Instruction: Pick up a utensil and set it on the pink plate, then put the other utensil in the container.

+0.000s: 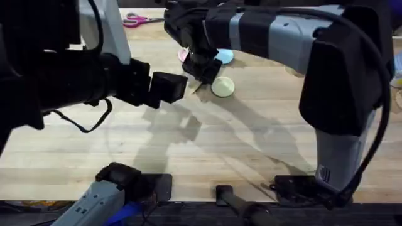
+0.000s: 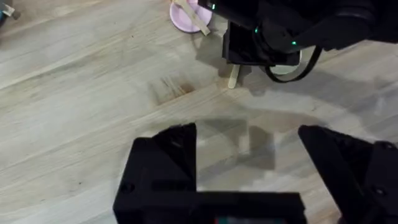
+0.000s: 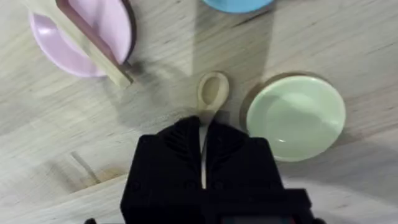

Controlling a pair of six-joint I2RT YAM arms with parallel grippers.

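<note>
The left gripper hangs over bare table, and its two black fingers are spread wide with nothing between them. Farther out, the right gripper is squeezed tight on a small wooden spoon. The handle is pinched between the fingers, and the round bowl end sticks out in front, low over the wood. Just beside the spoon is a pale plate that looks light green or yellow. It does not touch the spoon. On the spoon's other side, a bit farther, is the pink plate. A flat wooden utensil lies across it, with one end poking out over the rim. Past these is a blue plate, near the pale one. From above, the right arm reaches across the middle, and the three plates sit close together under its gripper. Far at the back edge lie pink scissors.
</note>
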